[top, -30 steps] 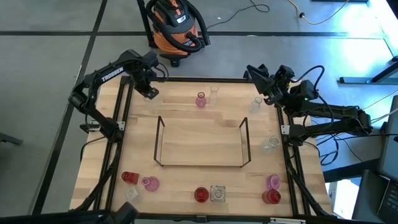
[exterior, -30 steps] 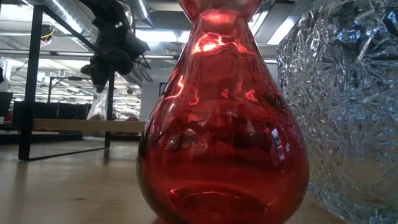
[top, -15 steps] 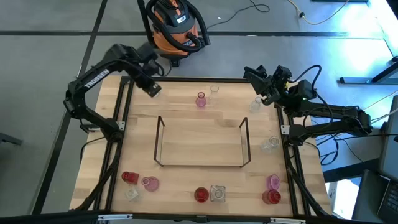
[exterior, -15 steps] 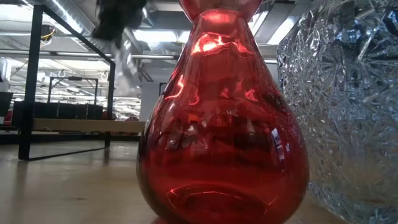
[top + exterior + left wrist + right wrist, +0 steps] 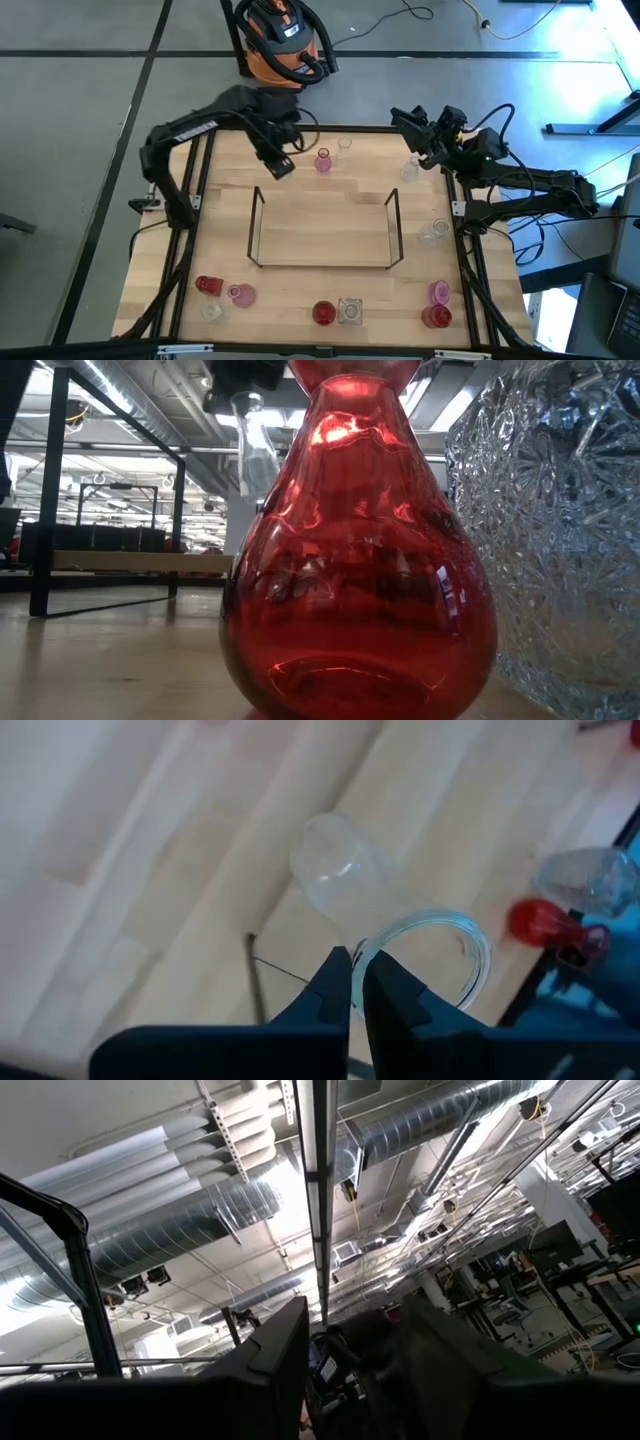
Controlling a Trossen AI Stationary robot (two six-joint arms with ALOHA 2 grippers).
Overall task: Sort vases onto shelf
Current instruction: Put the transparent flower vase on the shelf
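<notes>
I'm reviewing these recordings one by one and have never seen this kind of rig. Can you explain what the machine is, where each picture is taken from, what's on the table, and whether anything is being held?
These are two dark robot arms at a wooden table. The overhead picture shows everything: the left gripper is above the back left corner of the wire shelf, shut on the rim of a clear vase. Its wrist camera looks past the fingers down onto that vase. The right gripper waits, open, at the back right corner of the table; its wrist camera points up at the ceiling.

The table-level camera sits right in front of a red vase and a cut-glass jar, which fill its picture; the carried vase shows behind them.

The other red, pink and clear vases stand around the shelf, mostly along the front edge. The shelf holds nothing yet.
</notes>
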